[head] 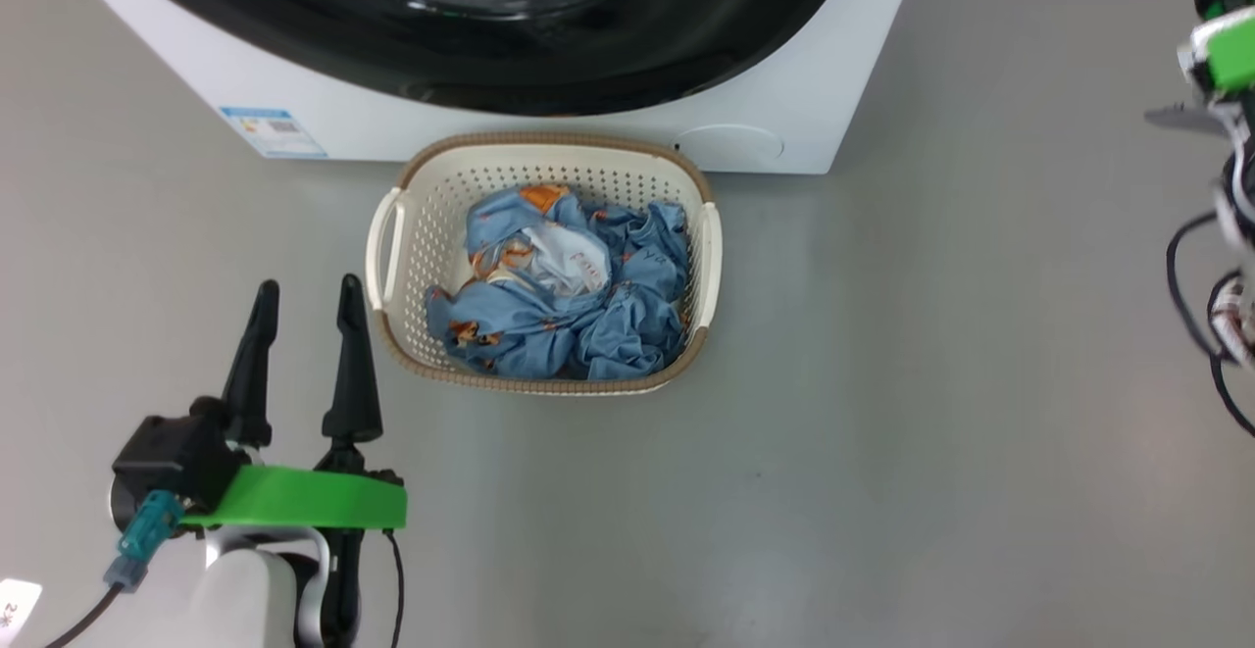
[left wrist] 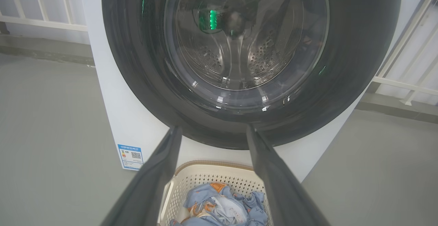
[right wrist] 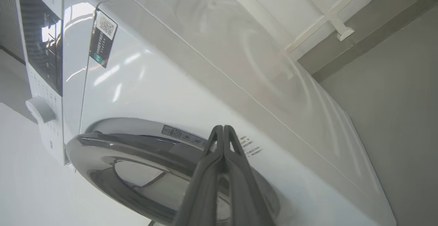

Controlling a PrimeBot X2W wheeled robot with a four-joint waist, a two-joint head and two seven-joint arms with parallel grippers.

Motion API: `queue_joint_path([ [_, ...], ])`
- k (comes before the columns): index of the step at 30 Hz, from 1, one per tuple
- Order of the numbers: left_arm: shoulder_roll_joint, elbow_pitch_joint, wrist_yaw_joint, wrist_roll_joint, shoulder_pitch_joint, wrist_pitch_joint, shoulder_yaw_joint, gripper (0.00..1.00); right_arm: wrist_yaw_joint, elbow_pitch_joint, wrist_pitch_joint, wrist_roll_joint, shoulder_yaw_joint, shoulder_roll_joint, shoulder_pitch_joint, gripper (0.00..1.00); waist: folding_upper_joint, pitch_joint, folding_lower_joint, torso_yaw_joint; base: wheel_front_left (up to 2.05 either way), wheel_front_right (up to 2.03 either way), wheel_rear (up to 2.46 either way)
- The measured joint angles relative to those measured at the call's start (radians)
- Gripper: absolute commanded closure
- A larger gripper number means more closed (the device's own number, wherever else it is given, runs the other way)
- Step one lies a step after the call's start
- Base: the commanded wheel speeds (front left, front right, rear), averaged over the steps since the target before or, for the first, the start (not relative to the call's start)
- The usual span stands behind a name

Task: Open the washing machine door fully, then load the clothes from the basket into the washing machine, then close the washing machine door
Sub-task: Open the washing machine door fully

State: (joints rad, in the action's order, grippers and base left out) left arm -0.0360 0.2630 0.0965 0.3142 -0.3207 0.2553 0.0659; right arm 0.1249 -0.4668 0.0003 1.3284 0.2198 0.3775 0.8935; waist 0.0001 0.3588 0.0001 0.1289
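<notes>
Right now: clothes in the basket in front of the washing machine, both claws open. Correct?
No: the right claw is shut, fingers pressed together in the right wrist view. The left claw is open; clothes are in the basket before the washing machine.

A laundry area: a white front-loading washing machine stands at twelve o'clock on bare grey floor, a basket of clothes just before it, and white railing bars behind it at ten and two.
</notes>
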Motion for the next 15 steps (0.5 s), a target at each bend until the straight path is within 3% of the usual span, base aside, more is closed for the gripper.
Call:
queue_joint_path([
  [6, 0.002, -0.001, 0.003, 0.002, -0.016, 0.000, 0.011, 0.00, 0.000, -0.015, 0.135, 0.167, -0.003, -0.001, 0.079, 1.00, 0.0000, 0.031, 0.0000, 0.019, 0.00, 0.00, 0.00],
  [15, 0.005, -0.008, -0.001, 0.033, -0.036, 0.000, 0.040, 0.00, 0.000, -0.074, 0.299, 0.249, 0.006, -0.001, 0.205, 1.00, 0.0000, 0.083, 0.0000, 0.051, 0.00, 0.00, 0.00],
])
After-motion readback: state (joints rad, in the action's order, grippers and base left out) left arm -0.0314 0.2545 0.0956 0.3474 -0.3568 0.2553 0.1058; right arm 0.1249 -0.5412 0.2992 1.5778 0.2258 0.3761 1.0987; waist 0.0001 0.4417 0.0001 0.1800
